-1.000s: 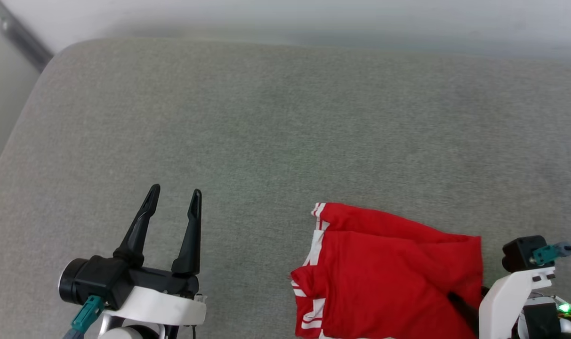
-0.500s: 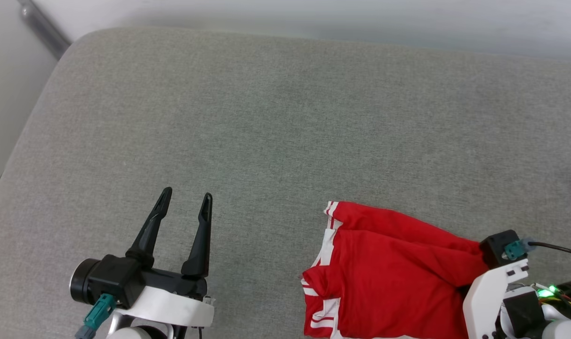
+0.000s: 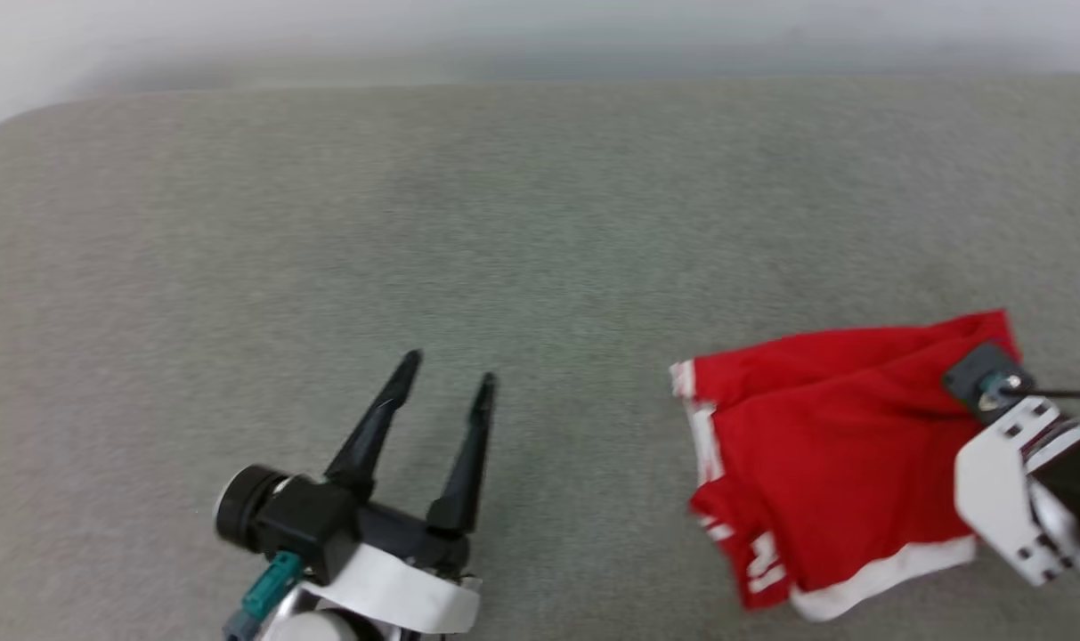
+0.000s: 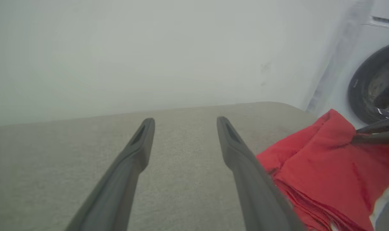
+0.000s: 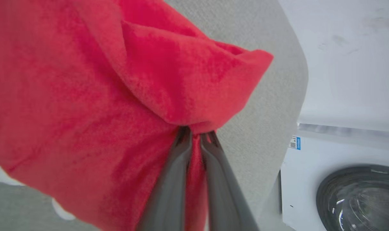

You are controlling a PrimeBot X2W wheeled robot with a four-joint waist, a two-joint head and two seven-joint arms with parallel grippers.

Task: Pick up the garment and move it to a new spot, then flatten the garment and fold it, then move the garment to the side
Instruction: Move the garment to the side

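While the right gripper [image 5: 197,133] has its jaws pinched almost together on a fold of red cloth, the garment [image 3: 824,445] sits on the right side of the grey fabric-covered table [image 3: 504,223]. In the head view it is folded over on itself, red with white trim along its left and lower edges. Its far right corner is gathered up where the right arm's pale wrist meets it. The right wrist view shows the two dark jaws closed side by side with a thin strip of red between them and the bunched cloth swelling above their tips. From the left wrist view the same grip appears at the garment's upper right corner, which is raised off the table.

The left gripper [image 3: 449,369] is well apart from the garment, to its left. Its jaws are spread wide with nothing between them, and they point across bare grey fabric towards a pale wall [image 4: 149,48]. A white washing machine [image 5: 342,179] with a dark round door stands beyond the table's rounded corner.
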